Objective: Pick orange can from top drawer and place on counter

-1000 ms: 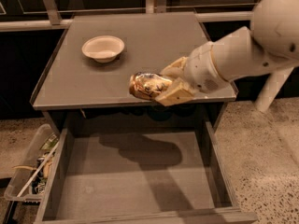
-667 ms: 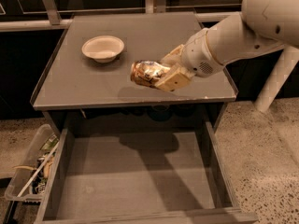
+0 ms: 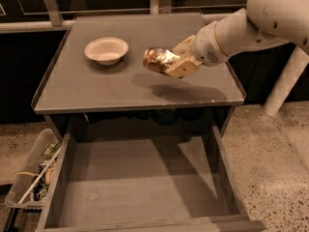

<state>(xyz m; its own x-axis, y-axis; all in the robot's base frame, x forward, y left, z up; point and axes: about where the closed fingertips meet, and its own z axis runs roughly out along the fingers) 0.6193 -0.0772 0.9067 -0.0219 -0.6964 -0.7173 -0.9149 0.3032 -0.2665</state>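
Note:
My gripper (image 3: 166, 61) is shut on the orange can (image 3: 156, 59), a shiny orange-gold and brown can held on its side. It hangs above the middle of the grey counter (image 3: 96, 88), right of the white bowl, and casts a shadow on the tabletop below it. My white arm (image 3: 251, 25) reaches in from the upper right. The top drawer (image 3: 137, 178) stands pulled out below the counter's front edge, its flat grey floor bare.
A white bowl (image 3: 106, 50) sits on the counter's left part. A clear plastic bin of clutter (image 3: 31, 178) stands on the speckled floor left of the drawer. A white pole (image 3: 285, 81) leans at the right. A pale rail runs behind the counter.
My gripper has carried the can back, from over the counter's front edge to above its middle. The drawer and bowl have not moved.

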